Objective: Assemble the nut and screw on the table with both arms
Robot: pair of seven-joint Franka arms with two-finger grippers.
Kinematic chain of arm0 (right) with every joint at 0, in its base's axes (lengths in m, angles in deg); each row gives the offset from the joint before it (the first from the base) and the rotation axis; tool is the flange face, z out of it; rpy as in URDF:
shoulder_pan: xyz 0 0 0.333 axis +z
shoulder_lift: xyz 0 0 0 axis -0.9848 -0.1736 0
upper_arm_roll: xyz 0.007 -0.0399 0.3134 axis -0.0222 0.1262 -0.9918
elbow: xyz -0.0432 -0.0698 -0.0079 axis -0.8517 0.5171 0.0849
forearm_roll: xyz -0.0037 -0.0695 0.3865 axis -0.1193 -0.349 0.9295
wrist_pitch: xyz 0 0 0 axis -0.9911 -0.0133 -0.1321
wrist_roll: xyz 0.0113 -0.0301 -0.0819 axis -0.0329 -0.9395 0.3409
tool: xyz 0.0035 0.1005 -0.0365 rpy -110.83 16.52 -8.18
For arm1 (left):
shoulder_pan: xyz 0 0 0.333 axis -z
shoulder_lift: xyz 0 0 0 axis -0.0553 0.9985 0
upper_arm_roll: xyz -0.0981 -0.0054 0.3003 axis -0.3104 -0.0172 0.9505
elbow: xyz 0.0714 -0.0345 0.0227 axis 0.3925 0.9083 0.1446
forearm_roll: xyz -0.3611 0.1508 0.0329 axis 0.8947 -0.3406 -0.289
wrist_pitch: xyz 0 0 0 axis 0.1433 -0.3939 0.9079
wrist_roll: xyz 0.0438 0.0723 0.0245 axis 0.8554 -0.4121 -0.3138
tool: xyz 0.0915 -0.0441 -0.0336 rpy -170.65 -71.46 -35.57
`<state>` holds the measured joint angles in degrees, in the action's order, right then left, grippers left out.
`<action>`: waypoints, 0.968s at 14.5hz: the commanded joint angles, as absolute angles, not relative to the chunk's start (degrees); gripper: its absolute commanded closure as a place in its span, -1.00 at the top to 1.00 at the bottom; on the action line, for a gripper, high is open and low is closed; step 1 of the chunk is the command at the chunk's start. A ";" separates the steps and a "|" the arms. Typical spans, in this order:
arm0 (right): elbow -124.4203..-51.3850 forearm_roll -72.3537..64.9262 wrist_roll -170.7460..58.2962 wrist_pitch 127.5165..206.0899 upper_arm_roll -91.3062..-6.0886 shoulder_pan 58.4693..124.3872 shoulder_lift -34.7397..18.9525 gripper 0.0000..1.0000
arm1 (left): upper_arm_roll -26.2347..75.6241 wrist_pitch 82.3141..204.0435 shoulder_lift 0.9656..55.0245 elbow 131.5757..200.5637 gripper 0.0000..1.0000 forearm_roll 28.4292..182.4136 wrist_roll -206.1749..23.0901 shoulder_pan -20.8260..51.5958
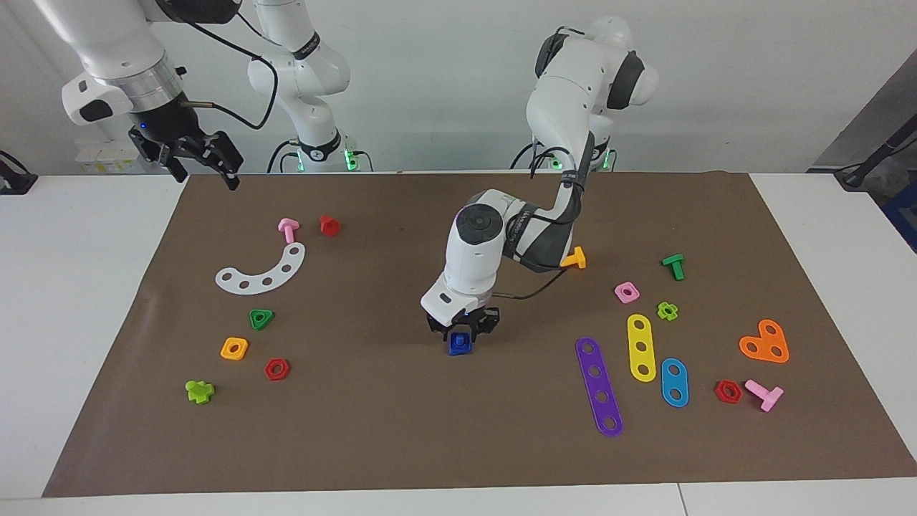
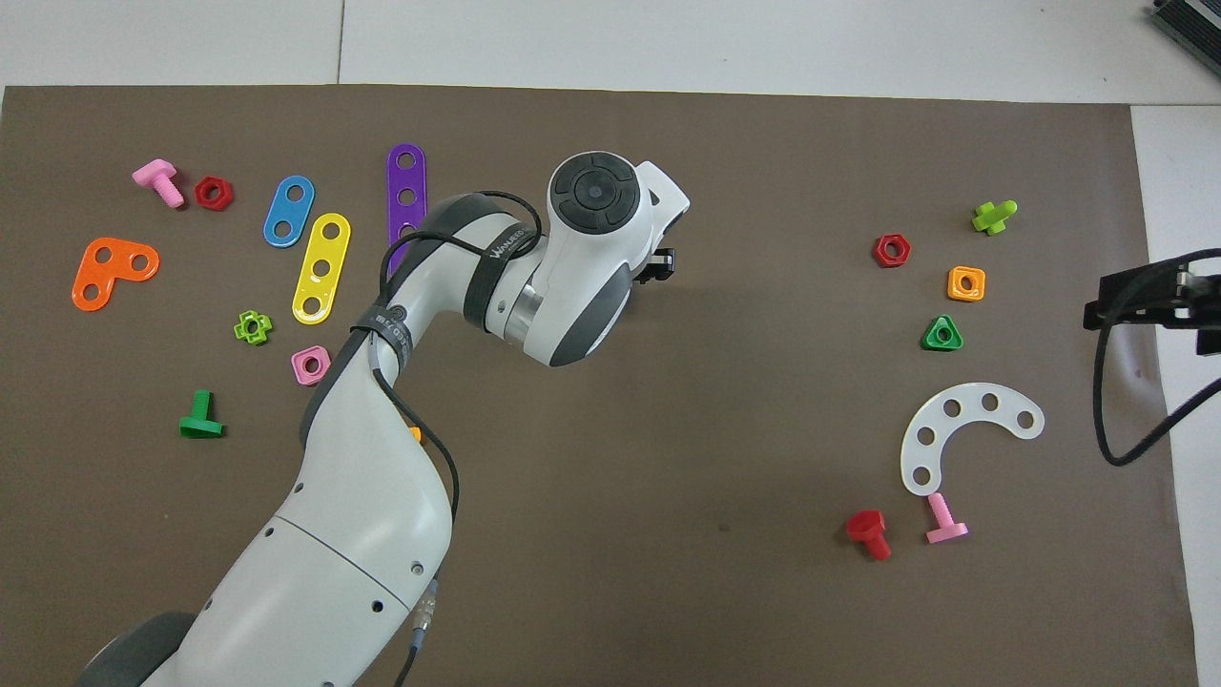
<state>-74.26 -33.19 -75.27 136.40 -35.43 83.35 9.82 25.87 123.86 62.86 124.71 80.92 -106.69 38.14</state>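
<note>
The left gripper (image 1: 463, 331) is low over the dark-blue nut-and-screw piece (image 1: 461, 343), fingers indistinct; overhead, its wrist hides both. The right gripper (image 1: 192, 156) waits, fingers apart.

The table (image 1: 86, 287) bears a brown mat (image 1: 401, 430) strewn with toy parts.

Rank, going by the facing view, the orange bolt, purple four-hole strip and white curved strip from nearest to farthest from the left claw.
1. Small orange plastic bolt, beside the left arm's forearm.
2. Long purple four-hole plastic strip, toward the left arm's end.
3. White curved five-hole plastic strip, toward the right arm's end.

The left claw is at mid-table.
</note>
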 commanded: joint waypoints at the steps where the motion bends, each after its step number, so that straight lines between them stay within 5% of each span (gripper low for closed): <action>1: -75.64 -31.93 -74.16 136.57 -35.26 83.26 11.14 1.00 | 26.49 124.59 62.76 125.16 0.60 78.71 -107.21 38.85; 7: -75.64 -31.93 -74.16 136.57 -35.26 83.26 11.14 1.00 | 26.76 117.67 61.45 123.58 0.63 78.88 -106.51 35.53; 12: -75.64 -31.93 -74.16 136.57 -35.26 83.26 11.14 1.00 | 26.32 109.30 51.10 125.41 0.60 79.75 -94.42 26.83; 14: -75.64 -31.93 -74.16 136.57 -35.26 83.26 11.14 1.00 | 26.40 109.21 44.34 132.42 0.58 81.07 -87.21 21.74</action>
